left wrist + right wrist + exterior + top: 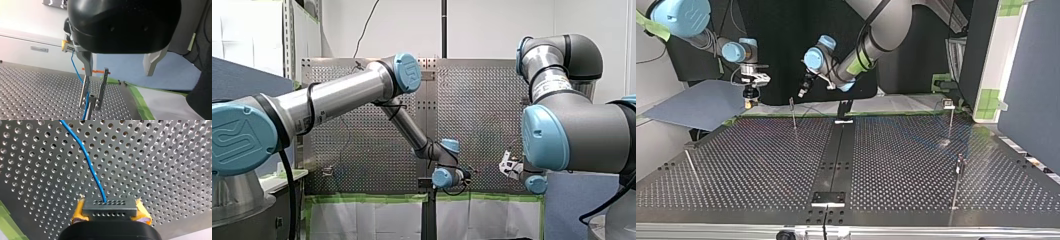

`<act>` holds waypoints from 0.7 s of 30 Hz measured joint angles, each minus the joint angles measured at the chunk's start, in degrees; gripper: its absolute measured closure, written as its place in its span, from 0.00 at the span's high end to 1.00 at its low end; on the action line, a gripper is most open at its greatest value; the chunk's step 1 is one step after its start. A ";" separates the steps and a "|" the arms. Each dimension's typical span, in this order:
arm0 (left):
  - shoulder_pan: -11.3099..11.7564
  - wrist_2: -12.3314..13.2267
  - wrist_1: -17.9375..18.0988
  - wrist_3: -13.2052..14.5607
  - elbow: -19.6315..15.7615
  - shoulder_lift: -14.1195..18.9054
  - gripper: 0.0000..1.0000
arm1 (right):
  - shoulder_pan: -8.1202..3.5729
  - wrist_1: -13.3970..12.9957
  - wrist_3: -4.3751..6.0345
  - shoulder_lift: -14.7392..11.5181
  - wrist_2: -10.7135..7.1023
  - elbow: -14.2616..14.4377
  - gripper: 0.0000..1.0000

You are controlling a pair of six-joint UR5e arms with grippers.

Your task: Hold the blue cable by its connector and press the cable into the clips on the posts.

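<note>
Blue cable (92,165) held by its connector (110,207), clamped between the yellow pads of my right hand (110,214) above the perforated surface (162,157). From there, down into the nearest clip (102,85), seemingly between its prongs. Left hand (119,73) spread wide, empty, just above that clip. Blue cable discernible at the post at the top view's right (951,120).

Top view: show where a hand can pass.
Bare: the table between the slanted post and the centre strip, and, but for the blue cable, between that strip and the posts at the view's right. Crowded: the far edge, where my right gripper and my left gripper hang by the clip post.
</note>
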 joint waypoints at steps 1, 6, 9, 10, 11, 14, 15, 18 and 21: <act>-0.08 -0.09 0.20 -0.36 -0.03 0.00 0.98 | 0.00 -0.07 0.15 0.01 0.00 0.00 0.00; -0.24 -0.36 1.14 -1.95 0.04 -0.01 0.98 | 0.02 -0.23 0.46 0.04 -0.01 0.00 0.00; -0.27 -0.51 1.68 -3.20 0.31 -0.02 0.98 | 0.03 -0.27 0.50 0.04 0.00 -0.01 0.00; -0.26 -0.67 1.77 -3.61 0.42 -0.03 0.98 | 0.04 -0.27 0.51 0.04 0.00 -0.01 0.00; -0.27 -1.01 1.89 -4.07 0.56 -0.10 0.98 | 0.05 -0.26 0.52 0.04 0.00 -0.01 0.00; -0.31 -1.81 2.22 -4.77 1.18 -0.53 0.98 | 0.05 -0.27 0.62 0.04 0.00 -0.01 0.00; -0.34 -1.96 2.27 -4.88 1.42 -0.66 0.98 | 0.05 -0.28 0.64 0.03 -0.01 -0.01 0.00; -0.52 -2.24 2.41 -5.06 2.08 -0.91 0.98 | 0.04 -0.28 0.68 0.04 0.00 -0.01 0.00; -0.65 -2.37 2.45 -5.13 2.43 -1.00 0.98 | 0.04 -0.24 0.72 0.04 -0.01 -0.01 0.00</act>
